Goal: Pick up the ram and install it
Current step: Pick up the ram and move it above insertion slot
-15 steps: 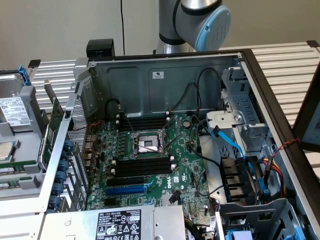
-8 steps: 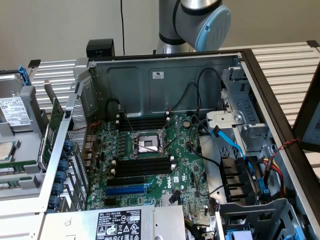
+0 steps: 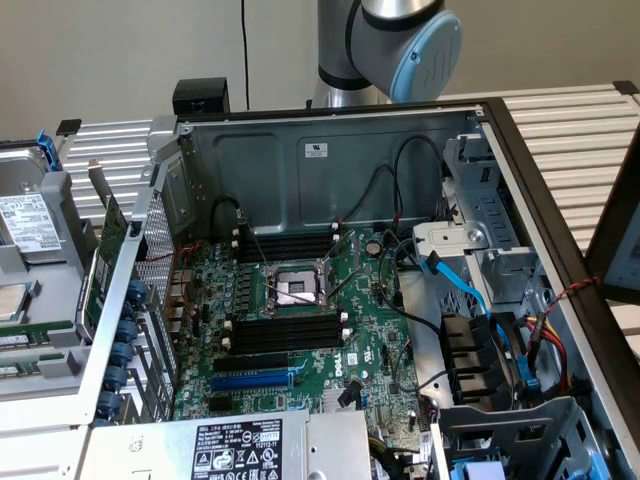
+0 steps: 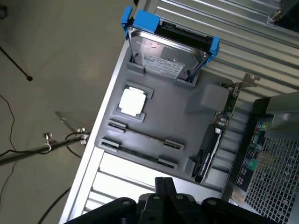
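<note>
Two thin green ram sticks (image 4: 145, 135) (image 4: 138, 153) stand on edge, side by side, in the clips of a grey parts tray (image 4: 187, 121). My gripper (image 4: 164, 186) hangs above the slatted table just off the tray's edge nearest those sticks, its fingers shut together with nothing between them. In the exterior view the tray (image 3: 30, 300) lies at the left, outside the open computer case, with the ram (image 3: 35, 336) on it. The motherboard's long black memory slots (image 3: 285, 335) sit beside the CPU socket (image 3: 295, 290) and hold no stick.
The tray also holds a hard drive in a blue carrier (image 4: 166, 53), a CPU chip (image 4: 133, 102) and an expansion card (image 4: 212, 144). The case wall (image 3: 120, 300) stands between tray and motherboard. Cables (image 3: 470, 300) and a blue slot (image 3: 250, 380) crowd the board.
</note>
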`<state>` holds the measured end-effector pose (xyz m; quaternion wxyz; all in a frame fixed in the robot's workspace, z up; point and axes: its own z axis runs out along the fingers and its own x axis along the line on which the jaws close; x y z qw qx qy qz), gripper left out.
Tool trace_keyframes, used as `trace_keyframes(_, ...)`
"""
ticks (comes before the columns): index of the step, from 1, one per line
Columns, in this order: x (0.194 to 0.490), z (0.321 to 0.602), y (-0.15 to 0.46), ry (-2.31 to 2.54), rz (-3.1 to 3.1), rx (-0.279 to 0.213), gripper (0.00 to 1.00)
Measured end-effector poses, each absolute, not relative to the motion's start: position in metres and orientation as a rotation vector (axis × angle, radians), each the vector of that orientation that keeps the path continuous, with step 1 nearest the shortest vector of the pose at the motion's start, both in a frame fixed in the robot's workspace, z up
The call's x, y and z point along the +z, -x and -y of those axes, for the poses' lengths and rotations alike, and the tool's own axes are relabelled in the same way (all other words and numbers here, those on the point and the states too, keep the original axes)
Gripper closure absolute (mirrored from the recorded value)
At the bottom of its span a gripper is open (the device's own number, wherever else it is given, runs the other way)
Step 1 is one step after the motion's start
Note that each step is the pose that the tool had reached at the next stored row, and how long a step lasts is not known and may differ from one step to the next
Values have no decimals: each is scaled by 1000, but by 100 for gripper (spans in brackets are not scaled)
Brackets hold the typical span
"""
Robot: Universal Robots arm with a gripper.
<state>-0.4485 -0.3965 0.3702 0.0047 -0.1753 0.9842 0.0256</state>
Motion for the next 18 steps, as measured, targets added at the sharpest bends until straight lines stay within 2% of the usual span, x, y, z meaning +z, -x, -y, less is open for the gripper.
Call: trace_keyframes(18,364,397,449,1097,-2944,82,89)
